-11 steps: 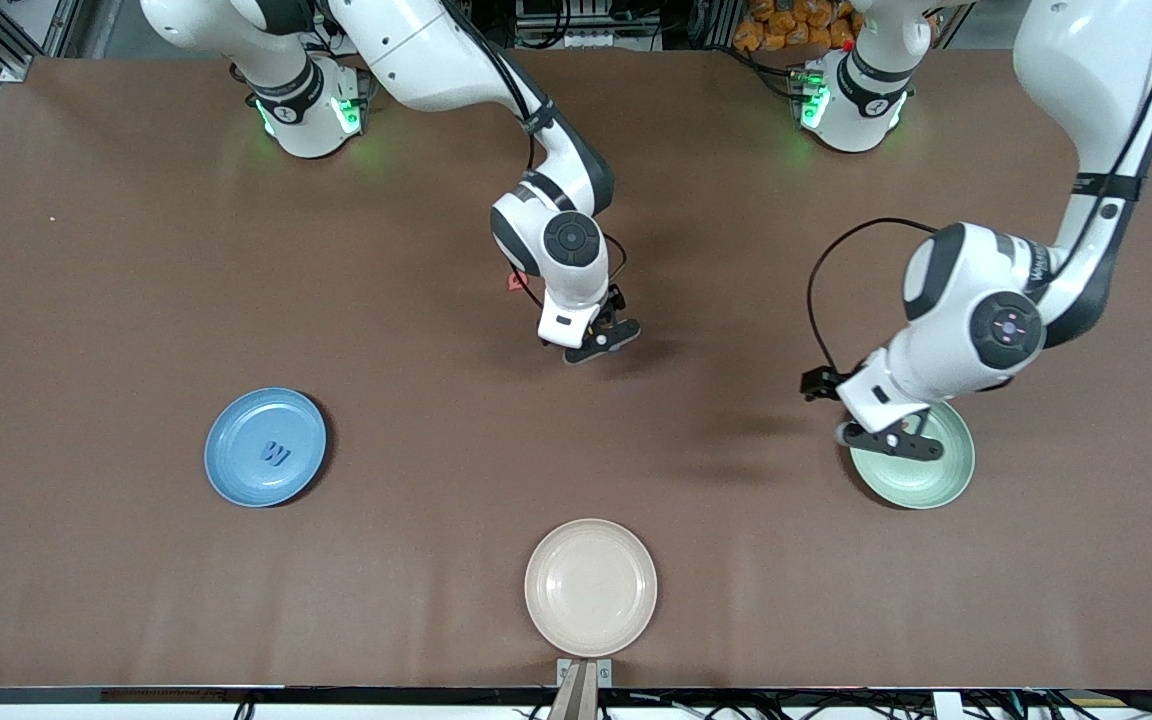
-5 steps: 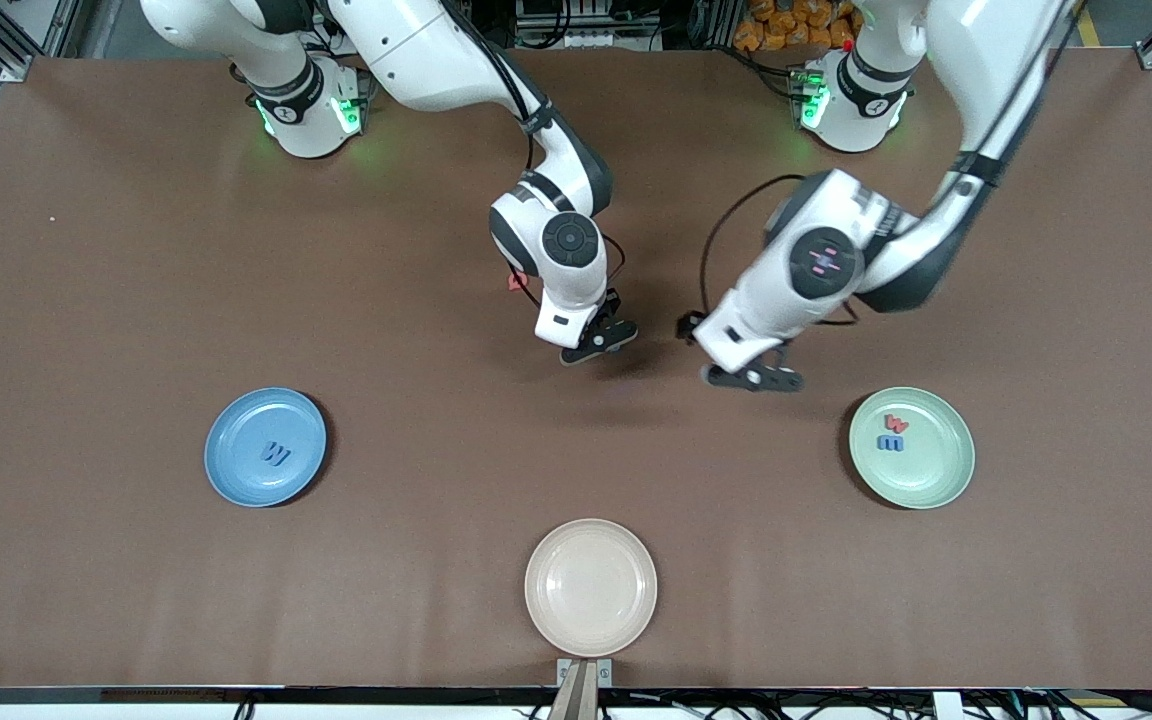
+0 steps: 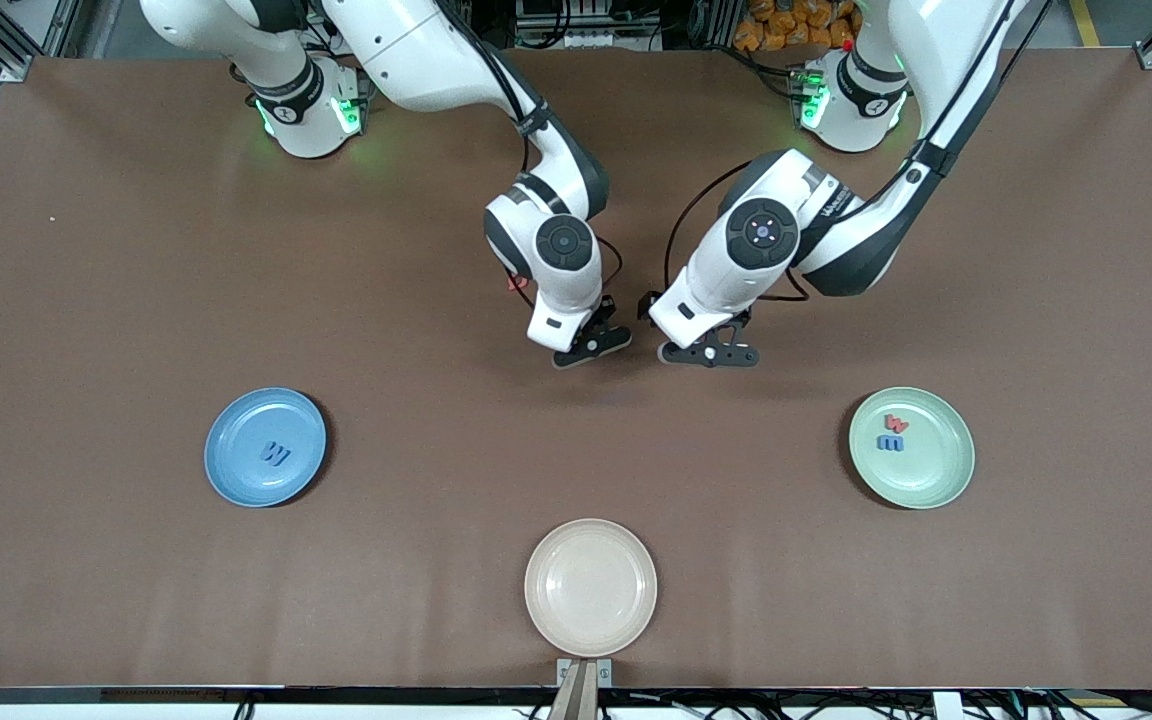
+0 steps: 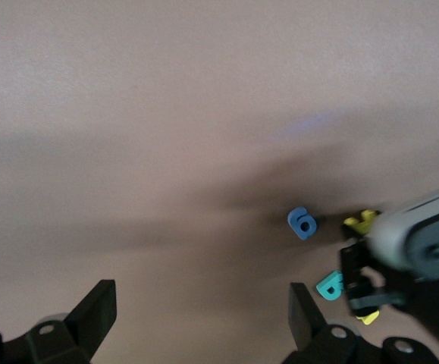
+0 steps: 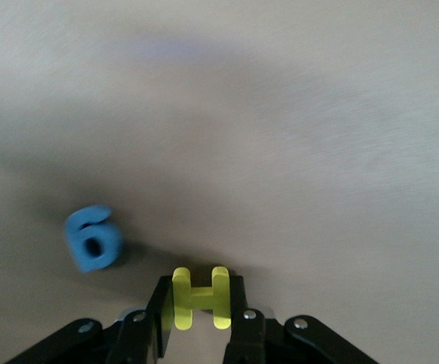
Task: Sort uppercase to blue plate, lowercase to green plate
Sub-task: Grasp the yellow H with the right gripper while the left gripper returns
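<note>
Front view: my right gripper and left gripper hang mid-counter, farther from the camera than the cream plate.

Left wrist: my fingers spread wide, empty, near blue g.

Right wrist: fingers clamp yellow H beside g.
</note>
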You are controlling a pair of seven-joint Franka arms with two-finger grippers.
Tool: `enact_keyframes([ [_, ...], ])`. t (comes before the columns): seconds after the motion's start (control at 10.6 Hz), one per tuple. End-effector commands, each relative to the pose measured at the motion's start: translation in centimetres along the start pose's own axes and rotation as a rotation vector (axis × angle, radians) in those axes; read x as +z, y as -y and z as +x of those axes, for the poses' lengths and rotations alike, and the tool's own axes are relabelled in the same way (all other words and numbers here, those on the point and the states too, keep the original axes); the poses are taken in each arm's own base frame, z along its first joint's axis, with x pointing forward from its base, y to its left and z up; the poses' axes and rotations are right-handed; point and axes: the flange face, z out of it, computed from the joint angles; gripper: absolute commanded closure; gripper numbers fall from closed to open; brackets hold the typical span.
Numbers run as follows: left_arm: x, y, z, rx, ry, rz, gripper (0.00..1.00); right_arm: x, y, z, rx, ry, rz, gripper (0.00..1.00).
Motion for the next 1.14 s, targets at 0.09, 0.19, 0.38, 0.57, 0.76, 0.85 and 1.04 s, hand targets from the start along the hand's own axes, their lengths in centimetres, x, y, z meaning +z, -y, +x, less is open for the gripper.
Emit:
enact_keyframes([
  [0.09,-0.3,0.4,0.3,0.028,-0.037,0.034,0.0,-5.0,-10.3,3.4,0.107,0.029,-0.084,1.0],
  [0.19,-0.1,-0.1,0.0,0.028,-0.034,0.035,0.0,-5.6,-13.2,4.2,0.092,0.031,-0.108,1.0],
  [0.38,0.2,-1.7,-1.0,0.042,-0.025,0.032,0.0,-7.3,-18.8,5.3,0.071,0.037,-0.122,1.0],
  [0.57,1.2,-4.3,-2.7,0.016,-0.022,0.033,0.0,-8.6,-26.0,6.2,0.068,0.054,-0.104,1.0],
  [0.76,1.8,-7.7,-5.2,0.056,-0.036,0.025,0.0,-9.2,-36.1,6.4,-0.017,0.066,-0.081,1.0],
  [0.85,2.1,-9.6,-6.6,0.086,-0.046,0.015,0.0,-9.4,-40.5,6.2,-0.075,0.064,-0.068,1.0],
  [1.04,3.6,-14.0,-9.8,0.193,-0.095,-0.009,0.0,-9.8,-45.7,5.6,-0.119,0.06,-0.06,1.0],
])
